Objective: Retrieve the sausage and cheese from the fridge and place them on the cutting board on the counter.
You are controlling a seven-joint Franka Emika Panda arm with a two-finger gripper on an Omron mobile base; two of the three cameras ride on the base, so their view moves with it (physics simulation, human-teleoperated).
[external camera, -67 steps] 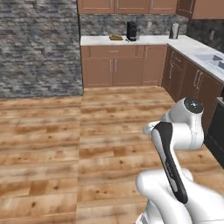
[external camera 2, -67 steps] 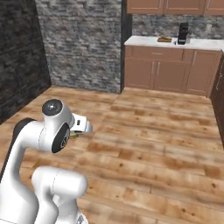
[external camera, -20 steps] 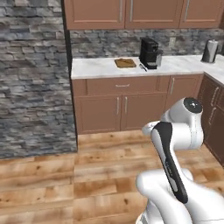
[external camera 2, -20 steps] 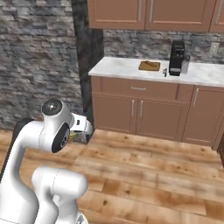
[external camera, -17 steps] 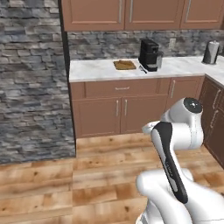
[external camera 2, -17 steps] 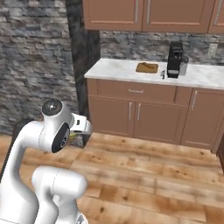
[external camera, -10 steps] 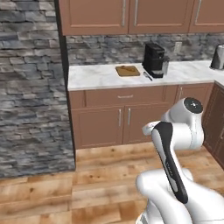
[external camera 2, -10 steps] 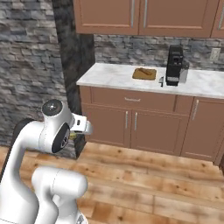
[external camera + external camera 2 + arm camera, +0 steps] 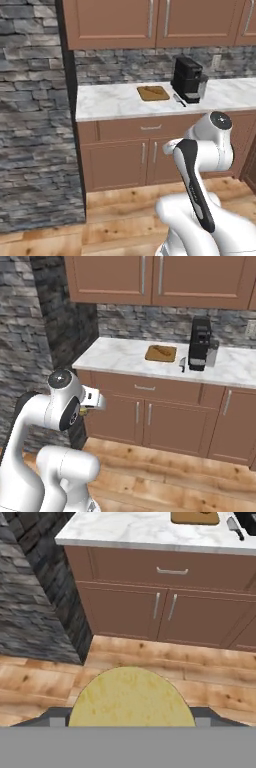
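Gripper: in the hand view the gripper (image 9: pixel 131 722) sits at the bottom edge, with its two dark tips showing low on the left and low on the right of the cheese.
Fingers: they stand wide apart and are closed on the cheese; the left tip (image 9: pixel 56 717) and the right tip (image 9: pixel 204 716) are each against one side of it.
Cheese: the cheese (image 9: pixel 131 698) is a pale yellow rounded lump. It lies between the two fingers, in the middle, and its rounded top rises above them toward the wooden floor (image 9: pixel 45 679). In the right base view a small yellow piece (image 9: pixel 83 411) shows just under the white hand of the arm.
Cutting board: the cutting board (image 9: pixel 153 92) lies flat on the counter (image 9: pixel 110 100), just beside the black coffee machine (image 9: pixel 188 79). In the hand view the board (image 9: pixel 194 517) is at the top edge, well apart from the cheese.
On the board: a darker, long piece lies there in the right base view, but it is too small to tell what it is.
Knife: a small knife (image 9: pixel 178 100) lies on the counter between the board and the coffee machine.
Cabinets: brown doors and a drawer (image 9: pixel 172 571) with silver handles are under the counter.
Wall: a grey stone wall (image 9: pixel 35 115) stands to the left of the counter.
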